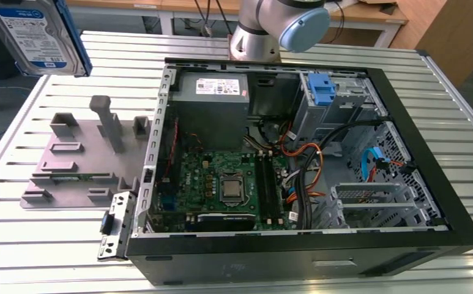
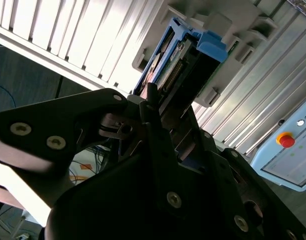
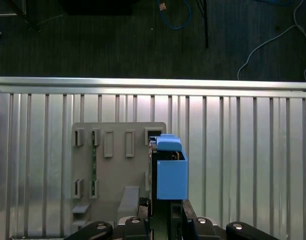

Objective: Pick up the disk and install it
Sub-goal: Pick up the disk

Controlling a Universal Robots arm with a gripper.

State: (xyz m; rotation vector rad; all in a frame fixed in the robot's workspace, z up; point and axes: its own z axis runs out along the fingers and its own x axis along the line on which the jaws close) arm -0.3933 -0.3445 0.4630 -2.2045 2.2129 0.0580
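The disk, silver-grey with a blue-and-white label and blue rails, hangs high in the air at the exterior view's upper left, above the grey fixture plate. In both wrist views my gripper is shut on the disk, its black fingers clamping the drive's end. The disk's blue rail end points away from the gripper, over the fixture plate. The open computer case lies to the exterior view's right.
Inside the case are a motherboard, a grey power-supply box, loose cables and a blue bracket at the drive bay. The arm's base stands behind the case. A pendant with a red stop button lies beside the slatted table.
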